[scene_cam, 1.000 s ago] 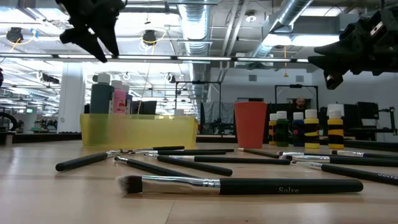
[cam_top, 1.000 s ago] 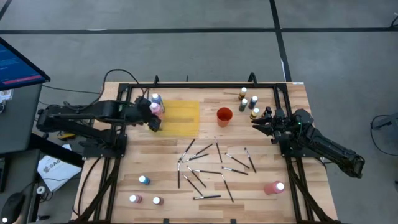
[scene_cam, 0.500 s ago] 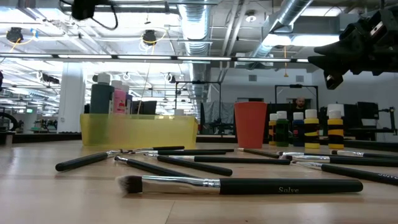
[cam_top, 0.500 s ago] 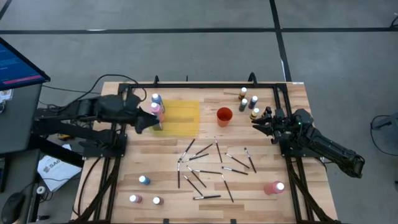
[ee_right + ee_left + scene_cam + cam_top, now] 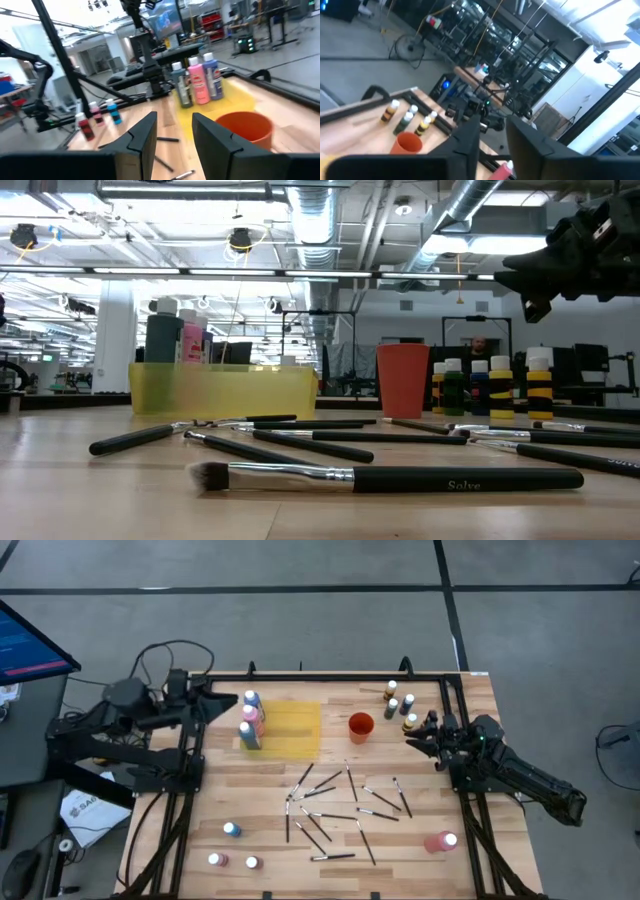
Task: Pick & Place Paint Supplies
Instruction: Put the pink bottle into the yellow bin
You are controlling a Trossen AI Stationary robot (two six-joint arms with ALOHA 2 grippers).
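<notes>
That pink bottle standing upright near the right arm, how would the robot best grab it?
Probably from the side, closing the fingers across the middle of the pink bottle's body. It stands upright on the table with its pale cap on top, so the round sides are exposed and the cap gives little to hold. The right tool is open and nearest.
</notes>
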